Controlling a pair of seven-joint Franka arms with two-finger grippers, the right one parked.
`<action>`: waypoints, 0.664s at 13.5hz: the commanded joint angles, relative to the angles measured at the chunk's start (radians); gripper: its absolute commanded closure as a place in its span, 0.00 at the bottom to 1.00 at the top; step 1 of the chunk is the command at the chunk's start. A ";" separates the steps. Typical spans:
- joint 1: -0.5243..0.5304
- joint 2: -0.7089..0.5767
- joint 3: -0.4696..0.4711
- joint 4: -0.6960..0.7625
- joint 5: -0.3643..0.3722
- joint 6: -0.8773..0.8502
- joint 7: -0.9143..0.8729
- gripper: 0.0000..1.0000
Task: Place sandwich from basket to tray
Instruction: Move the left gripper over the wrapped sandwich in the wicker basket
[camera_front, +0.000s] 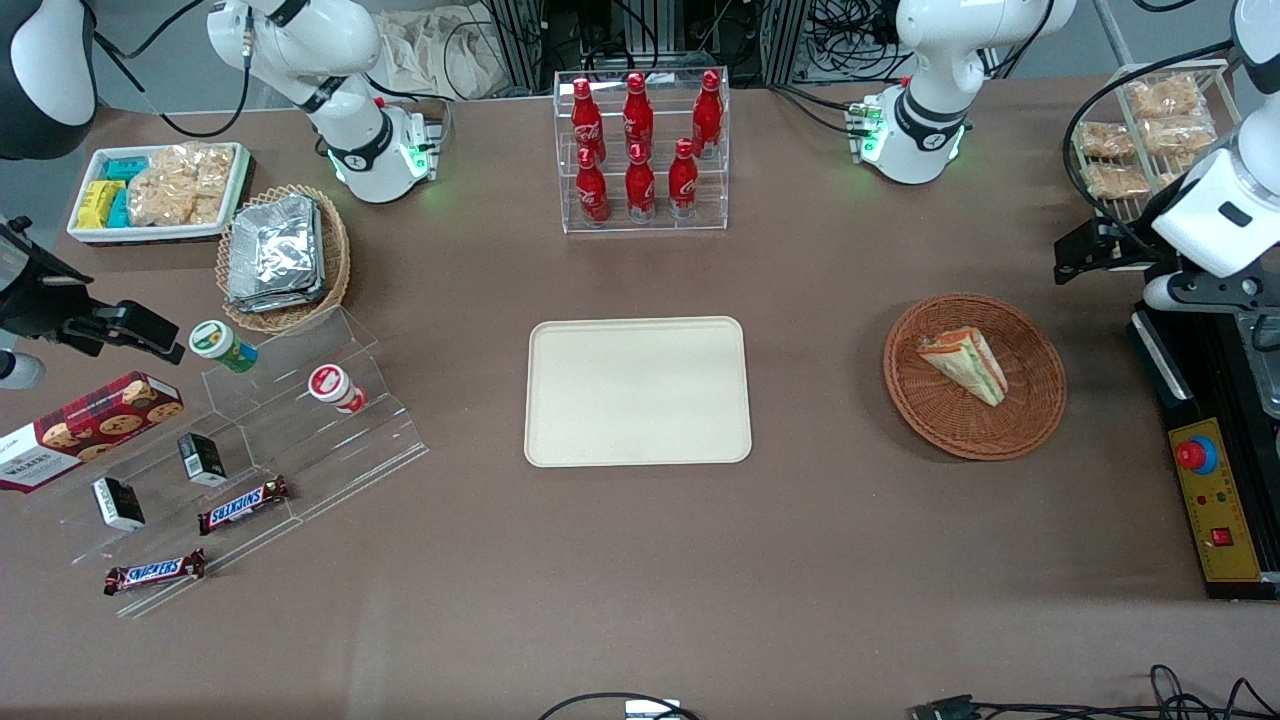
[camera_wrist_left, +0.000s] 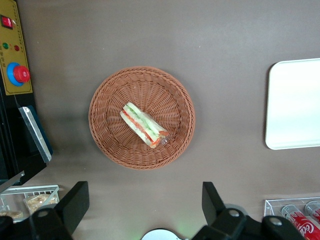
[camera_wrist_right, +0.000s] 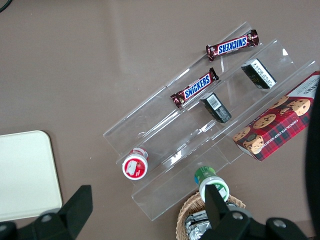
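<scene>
Hand (camera_wrist_left: 142, 207) spread wide, holding nothing, raised above brown desk (camera_front: 640, 560) near working arm's end. Sandwich (camera_wrist_left: 144, 125) lies under it, w/ clear air between, at centre of basket (camera_wrist_left: 142, 118). Tray (camera_front: 638, 391) sits mid-desk, well apart from basket. Cola bottle rack (camera_front: 641, 150) at desk edge farthest from front cam.

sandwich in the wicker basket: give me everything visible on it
The sandwich is a small triangular wedge of pale bread in clear wrap, with red, green and orange filling layers showing along its cut edge. It lies on its side in the round brown wicker basket, roughly at the centre, touching only the weave. Nothing else is in the basket. The gripper is open, above the basket, not touching the sandwich. The cream tray sits apart, toward the parked arm's end.
</scene>
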 joint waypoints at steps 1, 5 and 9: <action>-0.003 -0.011 0.011 -0.071 0.004 0.032 -0.001 0.00; 0.013 -0.094 0.017 -0.323 0.009 0.247 -0.083 0.00; 0.027 -0.132 0.016 -0.525 0.009 0.446 -0.184 0.00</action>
